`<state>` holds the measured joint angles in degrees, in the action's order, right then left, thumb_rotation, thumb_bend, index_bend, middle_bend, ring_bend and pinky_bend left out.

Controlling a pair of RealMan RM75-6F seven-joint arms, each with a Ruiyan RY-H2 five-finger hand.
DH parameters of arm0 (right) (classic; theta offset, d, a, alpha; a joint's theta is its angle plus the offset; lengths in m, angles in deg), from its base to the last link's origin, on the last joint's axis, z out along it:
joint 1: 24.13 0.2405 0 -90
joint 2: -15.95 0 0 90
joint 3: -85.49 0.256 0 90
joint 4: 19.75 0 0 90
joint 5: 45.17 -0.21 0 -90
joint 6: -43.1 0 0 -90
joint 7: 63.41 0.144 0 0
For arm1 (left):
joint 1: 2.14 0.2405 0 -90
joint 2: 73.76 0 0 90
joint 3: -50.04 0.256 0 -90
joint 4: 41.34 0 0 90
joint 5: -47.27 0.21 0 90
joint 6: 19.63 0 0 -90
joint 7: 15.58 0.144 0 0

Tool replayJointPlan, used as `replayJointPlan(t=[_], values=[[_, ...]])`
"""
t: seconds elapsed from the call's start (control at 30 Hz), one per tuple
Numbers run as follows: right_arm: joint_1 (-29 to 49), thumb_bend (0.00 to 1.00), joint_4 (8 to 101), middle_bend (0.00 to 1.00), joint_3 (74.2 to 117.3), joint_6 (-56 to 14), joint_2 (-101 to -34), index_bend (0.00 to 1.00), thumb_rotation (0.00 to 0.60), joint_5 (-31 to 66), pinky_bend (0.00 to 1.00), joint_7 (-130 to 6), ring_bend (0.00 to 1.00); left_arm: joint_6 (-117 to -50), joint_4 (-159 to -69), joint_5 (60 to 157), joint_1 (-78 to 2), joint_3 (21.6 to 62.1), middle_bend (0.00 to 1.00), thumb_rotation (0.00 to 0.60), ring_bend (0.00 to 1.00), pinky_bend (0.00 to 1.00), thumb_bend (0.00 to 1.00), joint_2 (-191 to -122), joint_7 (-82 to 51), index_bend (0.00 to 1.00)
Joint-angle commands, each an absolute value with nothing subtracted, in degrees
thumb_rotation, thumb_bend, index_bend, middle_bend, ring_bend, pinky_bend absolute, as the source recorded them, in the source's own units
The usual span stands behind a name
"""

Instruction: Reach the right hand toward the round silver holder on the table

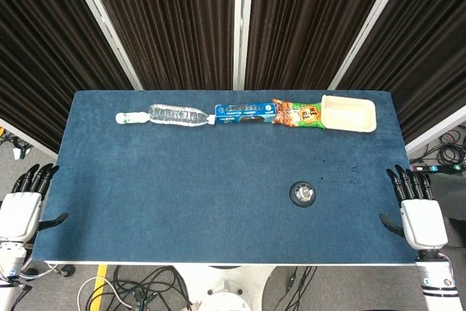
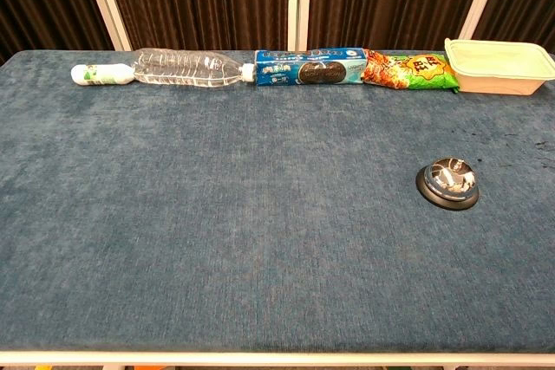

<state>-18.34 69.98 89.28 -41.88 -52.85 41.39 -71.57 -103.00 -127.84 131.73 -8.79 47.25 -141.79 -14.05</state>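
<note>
Both hands sit off the near corners, fingers spread and holding nothing: right hand (image 1: 416, 207), left hand (image 1: 23, 204). The round silver holder (image 1: 303, 194) sits on the blue table (image 1: 182, 194), right of middle, well apart from the right hand. At the far edge lie a white tube (image 1: 132, 116), clear bottle (image 1: 178, 116), blue cookie pack (image 1: 245, 113), orange snack bag (image 1: 297, 113) and cream tub (image 1: 349, 113).
</note>
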Motion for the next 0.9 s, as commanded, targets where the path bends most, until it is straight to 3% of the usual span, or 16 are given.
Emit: replayJointPlan(t=[0.03,0.4,0.43,0.5,0.53,0.6,0.7,0.8,0.87,0.9], values=[[-18.3,0.16,70.1,0.0,89.3,-41.6,-52.8,0.0,0.6,41.2,0.0,-71.9,0.0,-103.0,-127.8,131.7,-8.8,47.2,0.07,0.6,0.0,0.14,0.0,-141.8,-14.1,0.09],[-18.0,0.2,70.6,0.0,88.9,-40.2,-53.1,0.0,0.6,40.8,0.0,-72.6,0.0,-103.1,-127.8,131.8,-8.7,47.4,0.07,0.6,0.0,0.14,0.0,-141.6,-14.3,0.09],[-17.9,0.26,70.6,0.0,88.8,-40.2,-53.0,0.0,0.6,40.9,0.0,-72.6,0.0,-103.0,-127.8,131.8,-8.7,47.4,0.07,0.6,0.0,0.14,0.0,-141.5,-14.2,0.09],[-17.9,0.51,70.3,0.0,88.8,-40.4,-53.1,0.0,0.6,41.3,0.0,-72.7,0.0,-102.7,-127.8,131.7,-8.7,47.6,0.07,0.6,0.0,0.14,0.0,-141.4,-14.2,0.09],[-17.9,0.72,70.2,0.0,88.9,-40.5,-53.3,0.0,0.6,41.1,0.0,-73.0,0.0,-102.7,-127.8,131.7,-8.7,47.6,0.07,0.6,0.0,0.14,0.0,-141.5,-14.3,0.09],[-17.8,0.98,70.6,0.0,89.0,-39.7,-53.3,0.0,0.6,40.1,0.0,-74.3,0.0,-102.8,-127.8,132.0,-8.7,47.7,0.07,0.6,0.0,0.14,0.0,-141.6,-14.4,0.09],[-17.6,1.0,71.7,0.01,89.0,-38.6,-53.0,0.0,0.6,39.0,0.0,-75.1,0.0,-102.4,-127.7,132.3,-9.0,47.7,0.07,0.6,0.0,0.14,0.0,-141.8,-14.3,0.09],[-17.5,1.0,71.7,0.08,88.9,-38.2,-52.9,0.0,0.6,38.8,0.0,-75.3,0.0,-102.1,-127.5,132.4,-9.3,47.7,0.07,0.6,0.0,0.14,0.0,-142.0,-14.2,0.09],[-17.5,1.0,71.5,0.16,89.0,-38.3,-53.1,0.0,0.6,38.7,0.08,-75.1,0.04,-101.9,-127.5,132.5,-9.4,47.8,0.07,0.6,0.0,0.14,0.0,-142.1,-14.0,0.09],[-17.5,1.0,71.3,0.21,89.1,-38.5,-53.2,0.0,0.6,38.9,0.19,-75.1,0.11,-101.7,-127.5,132.5,-9.5,47.8,0.07,0.6,0.0,0.14,0.0,-142.1,-13.9,0.09]])
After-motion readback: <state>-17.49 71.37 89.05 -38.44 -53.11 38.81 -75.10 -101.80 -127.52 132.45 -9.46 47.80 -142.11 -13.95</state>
